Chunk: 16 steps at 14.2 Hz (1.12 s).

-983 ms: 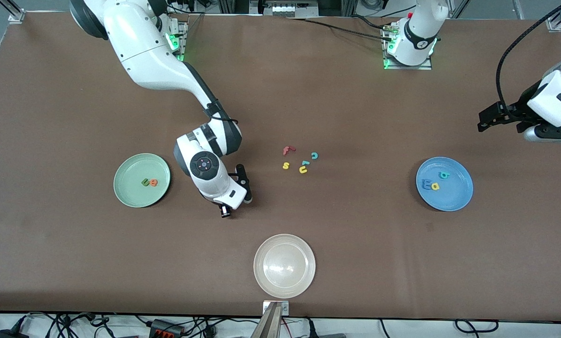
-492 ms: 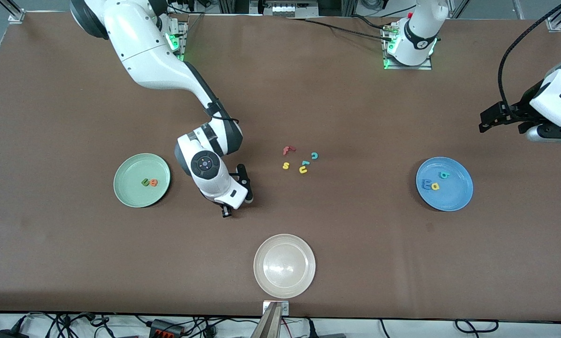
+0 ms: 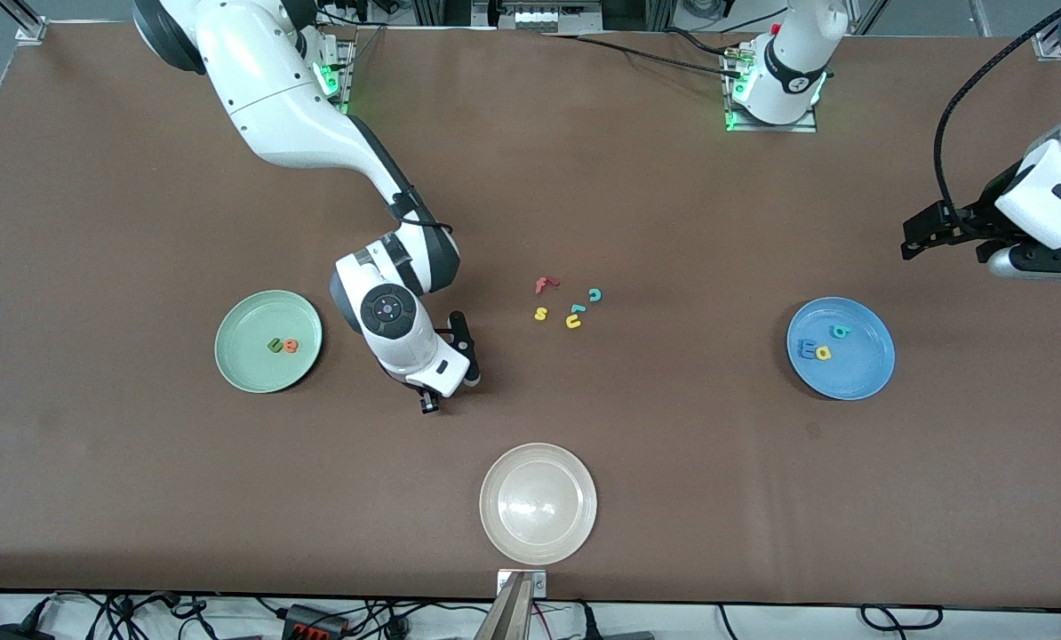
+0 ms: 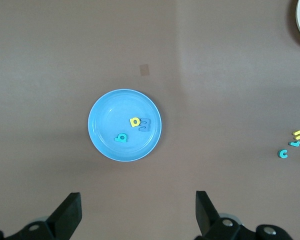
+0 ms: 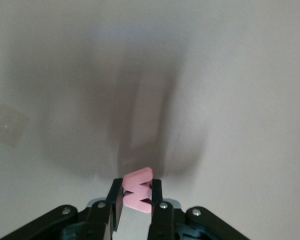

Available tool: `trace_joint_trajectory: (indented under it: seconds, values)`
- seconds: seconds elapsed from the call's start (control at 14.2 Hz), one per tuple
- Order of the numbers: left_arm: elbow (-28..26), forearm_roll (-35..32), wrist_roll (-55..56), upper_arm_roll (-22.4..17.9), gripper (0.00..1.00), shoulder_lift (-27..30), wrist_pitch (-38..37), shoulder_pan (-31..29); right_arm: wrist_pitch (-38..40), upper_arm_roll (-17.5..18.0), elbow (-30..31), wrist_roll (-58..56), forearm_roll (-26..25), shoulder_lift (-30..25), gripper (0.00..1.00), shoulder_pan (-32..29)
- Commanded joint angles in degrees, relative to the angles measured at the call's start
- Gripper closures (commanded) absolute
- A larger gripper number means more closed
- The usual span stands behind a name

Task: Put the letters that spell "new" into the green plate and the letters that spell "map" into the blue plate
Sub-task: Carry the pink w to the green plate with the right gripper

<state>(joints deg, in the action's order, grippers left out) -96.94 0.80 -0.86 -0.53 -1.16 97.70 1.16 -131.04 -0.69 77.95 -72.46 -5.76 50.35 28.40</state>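
- Front view: my right end effector [image 3: 426, 402] sits low over the bare surface [image 3: 673, 462] between the green plate [image 3: 244, 372] and the cream plate [image 3: 538, 503]. Green n [image 3: 275, 345] and orange e [image 3: 290, 347] lie in the green plate. Blue plate [image 3: 859, 378] nearby; my left end effector [image 3: 926, 233] waits.
- Left wrist view: my left end effector's jaws spread wide, empty, above the blue m [image 4: 145, 123], yellow a [image 4: 135, 121], teal p [image 4: 121, 137].
- Right wrist view: fingers [image 5: 116, 201] clamped on the pink w [image 5: 138, 189]. Step in hand: the last "new" letter. Next, I judge: lift, carry over the green plate, release.

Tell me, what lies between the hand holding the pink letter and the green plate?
Only bare brown table, as the front view shows: the right hand, shut on the pink w, has nothing between it and the green plate.
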Motion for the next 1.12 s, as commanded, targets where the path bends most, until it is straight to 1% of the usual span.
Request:
trace_joint_trajectory:
  seconds: [0.0, 0.14, 0.21, 0.35, 0.49, 0.56, 0.63, 0.77, 0.91, 1.05]
  values:
    - [1.8, 1.3, -1.2, -0.1, 0.0, -0.7, -1.4, -0.1, 8.4, 0.4, 0.5, 7.8, 0.1, -3.9, 1.0, -1.4]
    - [1.8, 1.3, -1.2, -0.1, 0.0, -0.7, -1.4, 0.0, 10.4, 0.2, 0.5, 17.6, 0.0, -5.4, 1.0, -2.1]
    - [1.8, 1.3, -1.2, 0.0, 0.0, -0.7, -1.3, 0.0, 10.9, 0.2, 0.5, 22.1, 0.1, -6.0, 1.0, -3.5]
    - [1.8, 1.3, -1.2, -0.1, 0.0, -0.7, -1.4, -0.1, 13.2, 0.2, 0.7, 28.1, 0.1, -7.4, 1.0, -5.4]
    - [1.8, 1.4, -1.2, -0.1, 0.0, -0.7, -1.4, -0.2, 18.7, 0.1, 0.9, 32.2, 0.1, -8.3, 1.0, -6.9]
    - [1.8, 1.6, -1.2, -0.1, 0.0, -0.7, -1.4, -0.2, 21.5, -0.1, 1.8, 36.0, 0.0, -9.9, 1.0, -7.5]
    - [1.8, 1.8, -1.2, -0.1, 0.0, -0.7, -1.4, -0.3, 22.8, -0.3, 3.5, 38.9, 0.0, -11.7, 1.0, -8.6]
    - [1.8, 2.5, -1.2, -0.1, 0.0, -0.7, -1.4, -0.5, 23.9, -0.4, 8.8, 42.7, 0.0, -16.1, 1.0, -11.5]
    - [1.8, 3.0, -1.2, -0.1, 0.0, -0.7, -1.4, -0.7, 23.6, -0.4, 14.0, 44.3, 0.1, -19.4, 1.0, -15.5]
    - [1.8, 3.1, -1.2, -0.1, 0.0, -0.8, -1.4, -0.8, 22.8, -0.4, 19.2, 44.6, 0.1, -22.3, 1.0, -16.8]
